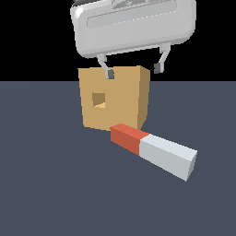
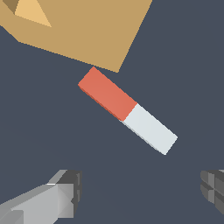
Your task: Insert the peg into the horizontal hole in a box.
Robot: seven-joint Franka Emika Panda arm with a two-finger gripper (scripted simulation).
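**Peg on floor, clear of spread fingers; box behind**

Nearest in the exterior view lies the long square-section peg, one end red, the rest pale grey-white. It rests flat on the dark slate-grey floor, set at a slant, the white end nearer the camera and toward the exterior view's right, the red end pointing toward the box.

Just behind the red end stands the plain tan wood-coloured cube box. The wrist view shows a narrow strip of floor between the red end and the box's corner: near, but apart. The small square hole, lighter tan inside, is cut into the box face toward the camera, on the exterior view's left half of that face.

Highest, the glossy grey-white robot gripper hangs above the box's top edge. Its fingers are spread wide with nothing between them. In the wrist view the gripper shows both fingertips apart from the peg, which lies beyond their gap, touching neither.
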